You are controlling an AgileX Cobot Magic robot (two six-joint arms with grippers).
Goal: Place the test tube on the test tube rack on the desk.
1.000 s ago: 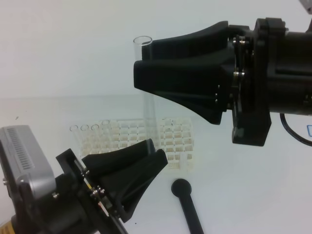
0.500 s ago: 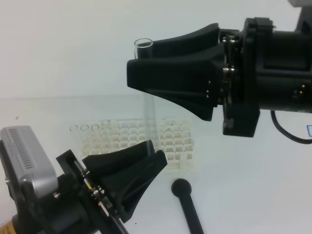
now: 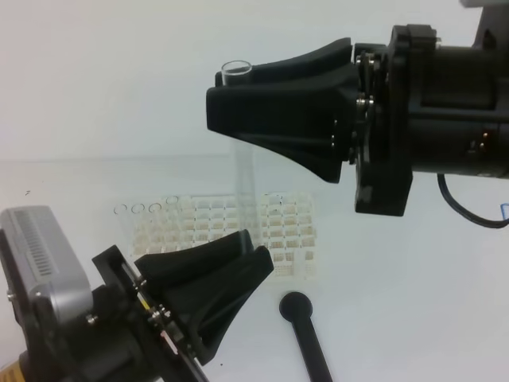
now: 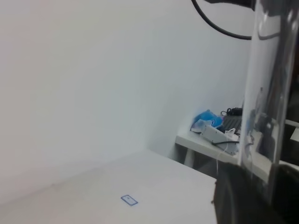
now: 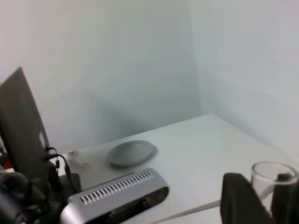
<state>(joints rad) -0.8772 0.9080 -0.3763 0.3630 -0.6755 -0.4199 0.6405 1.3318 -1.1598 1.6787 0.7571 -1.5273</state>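
The test tube (image 3: 245, 171) stands upright above the white test tube rack (image 3: 278, 231) on the desk (image 3: 413, 302). Its lower end sits in my left gripper (image 3: 253, 253), which is shut on it at the bottom left. In the left wrist view the test tube (image 4: 264, 93) rises close by between dark fingers (image 4: 233, 196). My right gripper (image 3: 219, 111) reaches in from the right and straddles the upper part just under the rim. In the right wrist view the rim of the test tube (image 5: 274, 173) shows between two fingers (image 5: 238, 196); whether they press on the glass is unclear.
A black round-ended rod (image 3: 306, 334) lies on the desk in front of the rack. The grey wrist camera (image 3: 40, 255) rides on the left arm. A small blue-edged label (image 4: 129, 200) marks the desk, and a side table with clutter (image 4: 219, 135) stands beyond its edge.
My right gripper has moved a little left and up along the top of the tube, and its fingers have drawn closer together. The left gripper and the tube have stayed put.
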